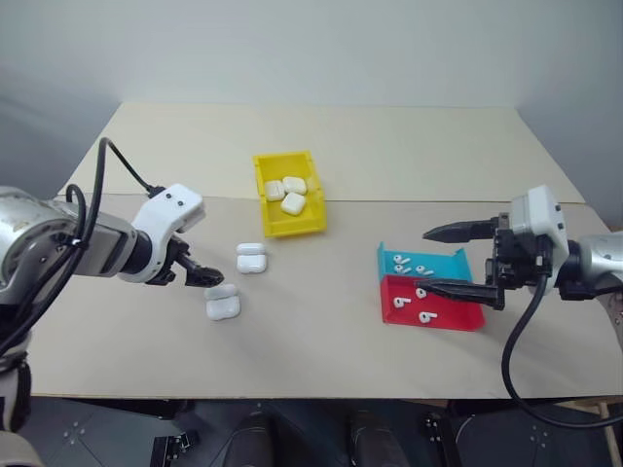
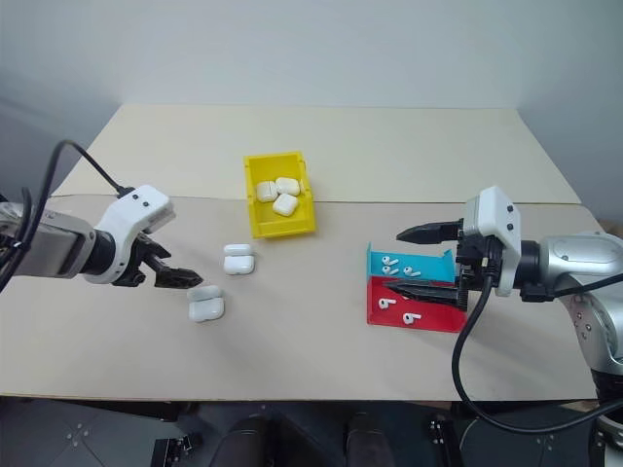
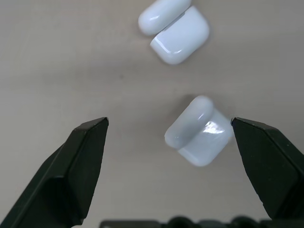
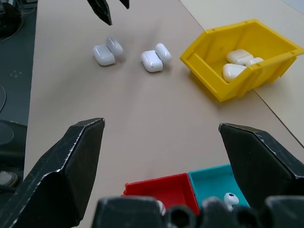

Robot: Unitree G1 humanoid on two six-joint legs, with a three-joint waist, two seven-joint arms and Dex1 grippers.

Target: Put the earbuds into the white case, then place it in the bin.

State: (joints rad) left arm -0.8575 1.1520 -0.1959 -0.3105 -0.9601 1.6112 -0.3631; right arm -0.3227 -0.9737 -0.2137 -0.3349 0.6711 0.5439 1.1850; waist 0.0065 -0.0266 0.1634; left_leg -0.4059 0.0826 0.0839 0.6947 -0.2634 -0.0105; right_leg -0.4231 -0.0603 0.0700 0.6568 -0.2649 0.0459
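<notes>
Two white cases lie open on the table: the nearer white case (image 1: 223, 303) and another (image 1: 251, 257) behind it. My left gripper (image 1: 201, 276) hovers open just left of the nearer case. In the left wrist view that case (image 3: 199, 138) lies between the fingers, close to one fingertip (image 3: 251, 137). Tiny white earbuds (image 1: 407, 265) lie in a blue tray (image 1: 446, 265) and more earbuds (image 1: 426, 315) in a red tray (image 1: 456, 313). Over those trays, my right gripper (image 1: 428, 260) is open and holds nothing. The yellow bin (image 1: 295, 226) stands at the table's middle.
Three closed white cases (image 1: 292, 193) lie inside the yellow bin. The blue and red trays sit side by side at the right, the red one nearer the front edge. Bare tabletop (image 1: 321, 311) stretches between the loose cases and the trays.
</notes>
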